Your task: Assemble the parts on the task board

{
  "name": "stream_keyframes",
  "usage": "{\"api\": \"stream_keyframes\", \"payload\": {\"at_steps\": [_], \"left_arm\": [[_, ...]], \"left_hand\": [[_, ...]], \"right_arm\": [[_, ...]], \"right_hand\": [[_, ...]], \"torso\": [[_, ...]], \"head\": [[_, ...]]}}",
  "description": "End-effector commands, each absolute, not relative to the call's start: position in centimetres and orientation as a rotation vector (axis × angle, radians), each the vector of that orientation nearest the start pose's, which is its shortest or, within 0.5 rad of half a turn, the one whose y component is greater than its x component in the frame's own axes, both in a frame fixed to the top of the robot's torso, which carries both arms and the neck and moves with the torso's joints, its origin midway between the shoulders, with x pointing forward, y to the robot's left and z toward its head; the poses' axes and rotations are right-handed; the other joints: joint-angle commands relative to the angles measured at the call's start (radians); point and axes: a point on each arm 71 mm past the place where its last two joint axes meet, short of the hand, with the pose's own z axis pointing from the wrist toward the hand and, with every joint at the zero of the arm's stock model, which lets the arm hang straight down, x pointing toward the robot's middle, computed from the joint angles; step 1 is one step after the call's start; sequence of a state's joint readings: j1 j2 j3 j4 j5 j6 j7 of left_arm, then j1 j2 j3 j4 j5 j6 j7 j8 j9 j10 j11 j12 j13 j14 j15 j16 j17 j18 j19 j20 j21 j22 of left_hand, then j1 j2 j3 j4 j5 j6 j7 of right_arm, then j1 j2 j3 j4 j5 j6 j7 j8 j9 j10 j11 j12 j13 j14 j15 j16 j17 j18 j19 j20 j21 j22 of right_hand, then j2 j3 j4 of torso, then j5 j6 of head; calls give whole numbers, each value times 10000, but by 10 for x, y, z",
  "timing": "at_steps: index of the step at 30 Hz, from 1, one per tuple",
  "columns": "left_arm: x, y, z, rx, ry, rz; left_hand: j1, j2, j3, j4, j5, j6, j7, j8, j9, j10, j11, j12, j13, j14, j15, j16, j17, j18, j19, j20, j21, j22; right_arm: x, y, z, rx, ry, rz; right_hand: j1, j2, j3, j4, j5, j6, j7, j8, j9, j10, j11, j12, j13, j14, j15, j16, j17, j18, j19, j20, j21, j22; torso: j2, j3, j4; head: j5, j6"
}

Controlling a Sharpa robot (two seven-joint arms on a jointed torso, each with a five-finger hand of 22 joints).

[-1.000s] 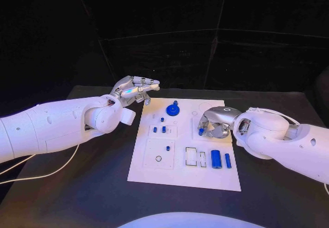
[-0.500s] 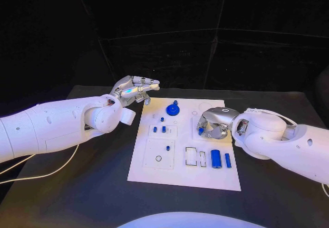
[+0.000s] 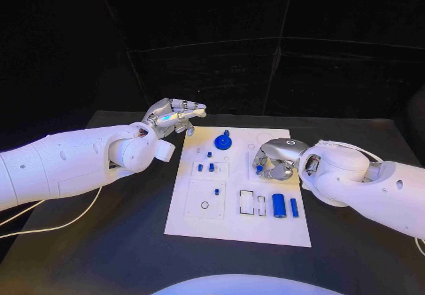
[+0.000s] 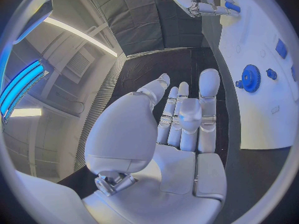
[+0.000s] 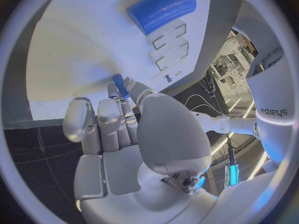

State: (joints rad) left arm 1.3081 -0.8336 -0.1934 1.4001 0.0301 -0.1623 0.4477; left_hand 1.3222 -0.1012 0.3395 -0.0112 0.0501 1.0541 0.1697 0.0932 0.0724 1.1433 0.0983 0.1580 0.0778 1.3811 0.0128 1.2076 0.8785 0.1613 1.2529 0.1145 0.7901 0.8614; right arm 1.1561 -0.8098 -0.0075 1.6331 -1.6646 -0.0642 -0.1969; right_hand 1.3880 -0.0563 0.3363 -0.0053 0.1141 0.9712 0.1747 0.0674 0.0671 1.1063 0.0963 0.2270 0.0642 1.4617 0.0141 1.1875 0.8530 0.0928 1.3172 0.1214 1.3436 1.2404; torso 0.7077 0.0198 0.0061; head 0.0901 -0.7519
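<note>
The white task board lies in the middle of the black table. My right hand hovers over the board's right middle and pinches a small blue peg between thumb and fingers. My left hand hangs in the air past the board's far left corner, fingers stretched out and holding nothing. A blue gear stands at the board's far end. Two short blue pegs sit in a plate left of centre. A thick blue cylinder and a thinner one lie near the right edge.
Two empty rectangular slots lie left of the thick cylinder. A small blue piece and a ring hole sit on the near left plate. A white cable trails over the table under my left arm.
My right hand has edged slightly to the left with the peg still in its grip. The left hand has held still.
</note>
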Motion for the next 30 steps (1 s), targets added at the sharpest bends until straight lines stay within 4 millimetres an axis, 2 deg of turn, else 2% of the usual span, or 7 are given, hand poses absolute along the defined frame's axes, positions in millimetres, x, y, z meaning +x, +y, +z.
{"api": "stream_keyframes", "payload": {"at_steps": [1,4,6,10,17,20,30], "left_arm": [[509,238,-182,-10419,14623,-15738],[509,238,-182,-10420,14624,-15737],[509,238,-182,-10421,14624,-15734],[509,238,-182,-10421,14626,-15733],[509,238,-182,-10424,14631,-15727],[509,238,-182,-10429,14628,-15711],[510,238,-182,-10433,14634,-15695]], "left_hand": [[7,86,-59,-22,13,-46,28,58,-3,-41,17,38,14,-38,12,12,-7,59,-27,6,-50,-8],[7,86,-59,-22,13,-46,28,58,-3,-41,17,38,14,-38,12,12,-7,59,-27,6,-50,-8],[7,86,-59,-22,13,-46,28,58,-3,-41,17,38,14,-38,12,12,-7,59,-27,6,-50,-8],[36,107,-80,-31,12,-47,28,69,-2,-53,17,59,15,-42,10,15,-19,61,-20,4,-70,-25],[36,107,-80,-31,12,-47,28,69,-2,-53,17,59,15,-42,10,15,-19,61,-20,4,-70,-25],[36,107,-80,-31,12,-47,28,69,-2,-53,17,59,15,-42,10,15,-19,61,-20,4,-70,-25],[36,107,-80,-31,12,-47,28,69,-2,-53,17,59,15,-42,10,15,-19,61,-20,4,-70,-25]], "right_arm": [[454,-149,-194,-4488,17802,5896],[454,-150,-192,-4433,17626,5877],[454,-150,-191,-4410,17496,5845],[453,-150,-190,-4364,17323,5868],[449,-151,-185,-4232,16962,6026],[446,-153,-182,-4047,16858,6235],[422,-151,-167,-3648,16561,7286]], "right_hand": [[-3,-6,144,16,34,285,-55,177,75,184,-23,-17,27,19,-43,101,70,-112,62,-1,88,64],[159,231,369,-23,-5,786,-186,435,170,516,-143,80,78,57,-139,217,217,-147,183,-68,207,227],[355,450,609,-128,-231,1076,-292,580,225,803,-259,171,134,79,-230,284,289,-175,278,-153,303,357],[458,544,812,-244,-376,1258,-345,665,261,998,-322,196,174,71,-282,286,262,-181,285,-220,327,383],[469,522,932,-341,-414,1335,-360,700,277,1100,-348,158,197,76,-308,316,289,-199,332,-258,382,460],[412,470,1012,-374,-399,1226,-297,624,244,942,-289,-11,153,59,-272,288,221,-192,287,-253,356,421],[338,386,1081,-415,-411,1157,-251,563,219,861,-235,-153,118,53,-230,301,226,-195,280,-220,364,435]], "torso": [[0,1,1],[-2,2,1],[-2,2,1],[-1,1,3],[-14,2,-3],[-21,-5,-1],[-13,-5,0]], "head": [[7,10],[8,12],[8,12],[5,18],[-10,48],[-13,102],[-25,154]]}}
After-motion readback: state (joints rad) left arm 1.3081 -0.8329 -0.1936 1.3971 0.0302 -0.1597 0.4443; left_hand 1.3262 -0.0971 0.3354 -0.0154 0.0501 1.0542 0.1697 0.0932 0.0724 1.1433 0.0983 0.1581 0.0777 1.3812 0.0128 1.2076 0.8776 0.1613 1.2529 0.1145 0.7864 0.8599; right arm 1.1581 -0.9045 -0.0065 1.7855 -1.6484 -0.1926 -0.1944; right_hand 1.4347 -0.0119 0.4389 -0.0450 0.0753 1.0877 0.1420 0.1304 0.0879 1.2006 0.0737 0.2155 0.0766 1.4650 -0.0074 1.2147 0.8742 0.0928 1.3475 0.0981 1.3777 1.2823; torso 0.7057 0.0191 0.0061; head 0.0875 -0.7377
